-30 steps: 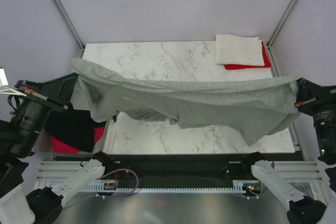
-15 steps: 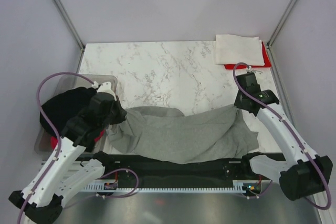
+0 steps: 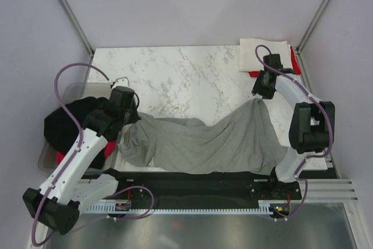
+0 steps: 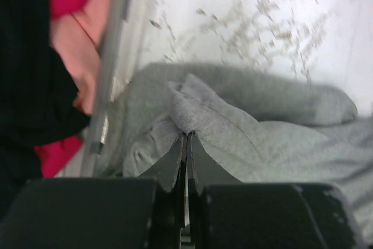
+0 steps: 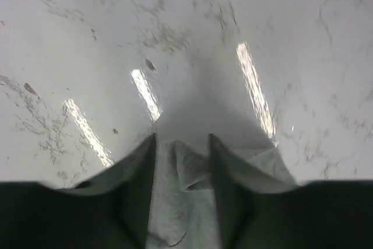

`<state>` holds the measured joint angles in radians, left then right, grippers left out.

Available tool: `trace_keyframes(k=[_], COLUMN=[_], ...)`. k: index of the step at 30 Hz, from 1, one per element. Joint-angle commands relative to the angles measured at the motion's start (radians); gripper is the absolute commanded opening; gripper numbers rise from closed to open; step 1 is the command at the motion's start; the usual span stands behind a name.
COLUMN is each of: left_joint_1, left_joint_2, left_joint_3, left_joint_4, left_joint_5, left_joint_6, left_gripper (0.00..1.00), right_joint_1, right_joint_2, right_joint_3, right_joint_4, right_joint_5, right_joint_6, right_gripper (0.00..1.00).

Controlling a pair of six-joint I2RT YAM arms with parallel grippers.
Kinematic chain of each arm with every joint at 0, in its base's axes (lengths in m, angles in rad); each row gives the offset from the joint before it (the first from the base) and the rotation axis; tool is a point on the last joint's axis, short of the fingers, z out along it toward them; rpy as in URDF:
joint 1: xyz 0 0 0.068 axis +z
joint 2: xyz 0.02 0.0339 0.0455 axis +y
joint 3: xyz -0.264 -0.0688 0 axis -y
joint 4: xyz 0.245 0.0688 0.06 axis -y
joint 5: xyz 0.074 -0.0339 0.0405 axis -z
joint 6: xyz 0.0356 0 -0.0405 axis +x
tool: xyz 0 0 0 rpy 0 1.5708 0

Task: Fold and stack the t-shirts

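Observation:
The heather grey t-shirt (image 3: 204,144) lies rumpled across the near half of the marble table (image 3: 175,74). My left gripper (image 3: 129,119) sits at the shirt's left edge. In the left wrist view it (image 4: 186,134) is shut on a pinched fold of the grey t-shirt (image 4: 262,138). My right gripper (image 3: 258,93) is at the shirt's raised far-right corner. The right wrist view shows it (image 5: 182,139) open, jaws apart, with loose grey cloth (image 5: 180,202) lying between the fingers. A folded white t-shirt (image 3: 265,55) rests on a folded red one (image 3: 296,65) at the back right corner.
A clear plastic tub (image 3: 76,88) stands off the table's left edge, holding a black t-shirt (image 3: 73,123) and red cloth (image 3: 61,157). In the left wrist view its rim (image 4: 111,86) runs close beside the grey fold, with pink cloth (image 4: 93,45) inside.
The grey shirt, held up stretched between both grippers a second ago, now lies on the table. The right jaws have opened and that arm has swung inward.

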<state>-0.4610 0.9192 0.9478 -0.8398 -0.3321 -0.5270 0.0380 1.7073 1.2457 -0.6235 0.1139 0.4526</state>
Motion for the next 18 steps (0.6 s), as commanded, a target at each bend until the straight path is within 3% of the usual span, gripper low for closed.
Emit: trace_keyframes(k=[1,2,5,10,18], left_joint_1=[0.114,0.192,0.265,0.266,0.266], left_joint_2=[0.102,0.131,0.243,0.313,0.287], left_joint_3=[0.135,0.147,0.164,0.086,0.011], left_joint_4=[0.07,0.071,0.073,0.12,0.176], left_joint_5=[-0.014,0.029,0.168,0.266,0.269], left_joint_6=[0.145,0.163,0.209,0.193,0.199], left_gripper=[0.02,0.02,0.02,0.02,0.02], right_joint_1=[-0.019,-0.023,-0.03,-0.03,-0.03], right_joint_2=[0.124,0.142,0.094,-0.145,-0.218], right_joint_3=[0.19,0.239,0.184,-0.069,-0.359], right_joint_4=[0.004,-0.03,0.013,0.166,0.281], right_joint_5=[-0.016,-0.008,0.018,-0.066,-0.128], right_joint_6=[-0.008,-0.018,-0.019,0.008,0.011], right_gripper=[0.57,0.77,0.83,0.76,0.57])
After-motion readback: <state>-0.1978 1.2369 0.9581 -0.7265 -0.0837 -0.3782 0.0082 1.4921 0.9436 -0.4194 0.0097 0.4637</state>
